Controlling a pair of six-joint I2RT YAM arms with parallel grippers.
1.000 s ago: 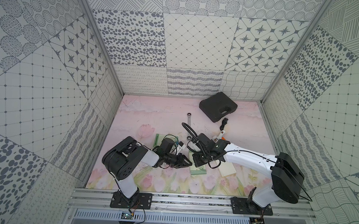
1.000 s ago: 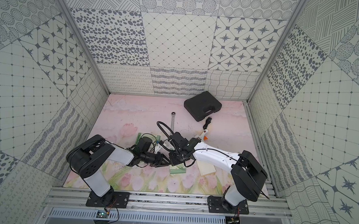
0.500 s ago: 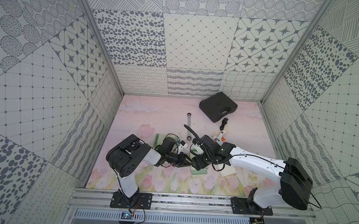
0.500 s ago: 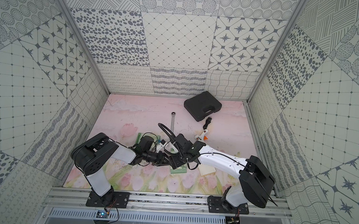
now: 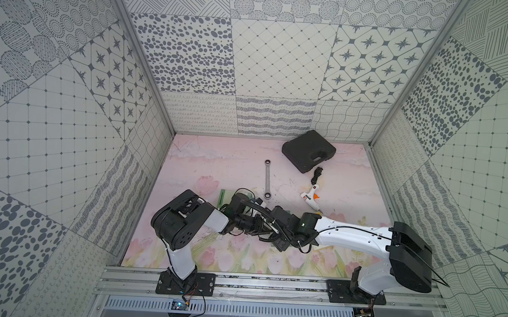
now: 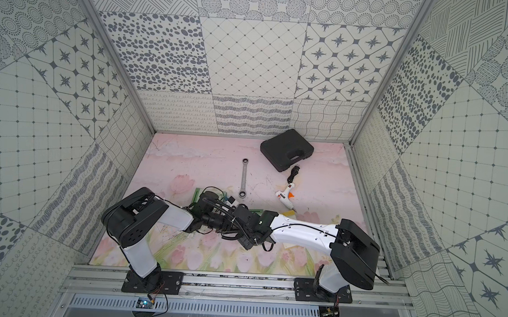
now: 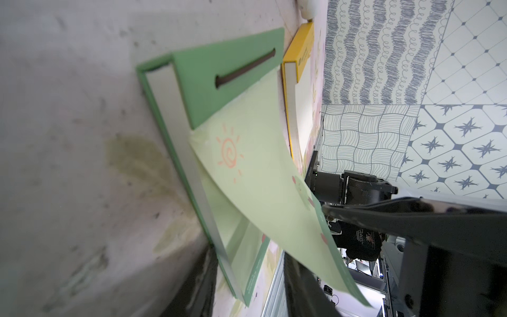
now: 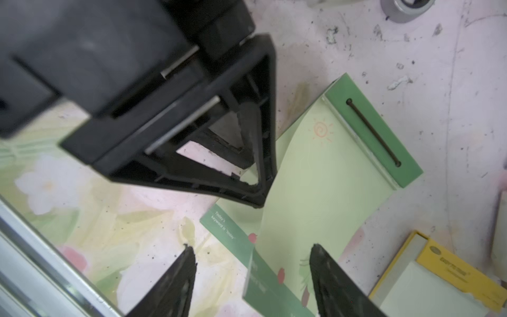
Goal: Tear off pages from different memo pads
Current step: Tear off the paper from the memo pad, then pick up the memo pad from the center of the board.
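Pale green page point(image 8: 315, 178) curls up off its memo pad point(image 8: 384, 137).
My right pincer point(image 8: 252, 247) gapes around its free end; of my left pincer point(image 8: 256, 189) I cannot tell. Close, then peel slowly from the binding.

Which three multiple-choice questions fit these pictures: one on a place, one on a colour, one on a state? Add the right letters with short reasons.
1. Where is the black case? A) near the back wall B) at the front rail C) between the arms
2. What colour is the header of the cream pad? A) red B) yellow C) blue
3. How is the top page of the green pad beside it? A) flat B) curving up C) crumpled

1 A: it lies near the back wall. 2 B: its band is yellow. 3 B: it arches above the pad.
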